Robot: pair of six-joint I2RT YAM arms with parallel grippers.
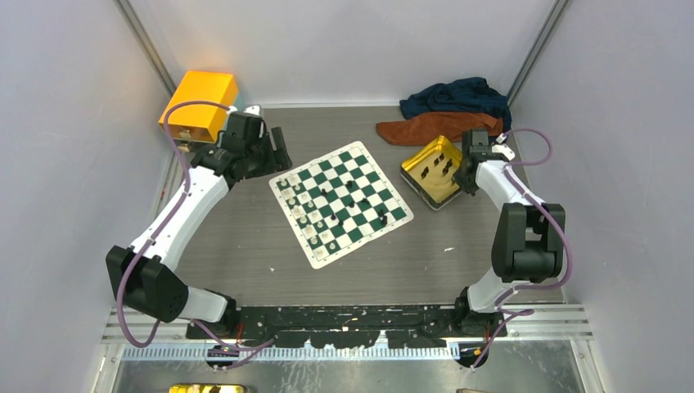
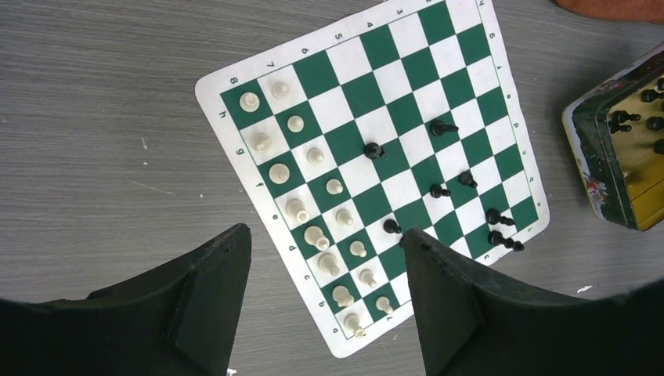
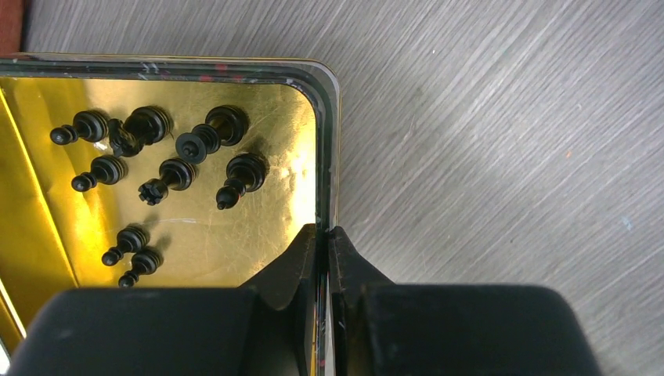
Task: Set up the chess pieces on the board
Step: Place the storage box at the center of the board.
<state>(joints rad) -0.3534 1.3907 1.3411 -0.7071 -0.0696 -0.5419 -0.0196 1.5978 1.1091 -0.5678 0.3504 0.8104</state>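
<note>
- Stretched toward the bench's far-left corner, left tool point(image 2: 327, 235) wide, empty.
- Elbow bent high, right tool point(image 3: 322, 233) pinching wall of shallow gold square tin point(image 3: 235, 258).

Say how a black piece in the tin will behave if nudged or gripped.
The black pieces lie on their sides with round bases, so a nudge probably rolls them in an arc. The tin floor looks glossy; they may skid. Slim and tapered, one could squirt from a pinch.

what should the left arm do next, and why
Probably lower the open left gripper onto the black piece near the board centre and shift it to its own side: white pieces already stand in rows, and the right gripper clamps the tin.
</note>
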